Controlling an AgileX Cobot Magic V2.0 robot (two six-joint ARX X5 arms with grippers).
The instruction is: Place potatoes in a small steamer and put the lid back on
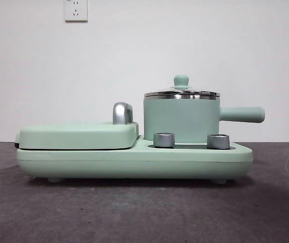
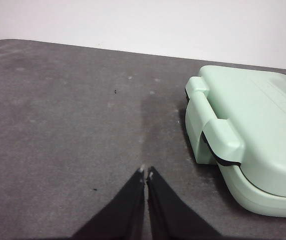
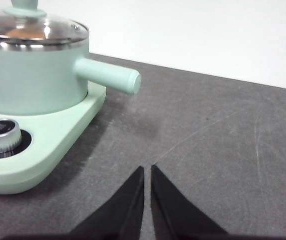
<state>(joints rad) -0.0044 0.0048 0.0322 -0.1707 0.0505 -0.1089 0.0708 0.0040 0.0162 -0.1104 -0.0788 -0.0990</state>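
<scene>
The mint-green small steamer [image 1: 180, 120] stands on the right half of the cooker base, its side handle [image 1: 243, 114] pointing right. The glass lid [image 1: 181, 93] sits on its steel rim with the green knob on top. In the right wrist view an orange-brown patch shows through the lid [image 3: 32, 32]; it looks like the potatoes [image 3: 20, 33] inside the steamer [image 3: 32, 80]. My right gripper [image 3: 147, 168] hangs shut and empty over the table, off the handle's [image 3: 107, 76] end. Beside the griddle, my left gripper [image 2: 146, 172] is shut and empty. Neither gripper appears in the front view.
A flat green griddle [image 1: 78, 135] with its cover down fills the left half of the base [image 1: 134, 162]; its hinge end [image 2: 215, 135] faces my left gripper. Two steel dials [image 1: 164, 139] [image 1: 218, 141] stand in front of the steamer. Dark grey table, white wall behind.
</scene>
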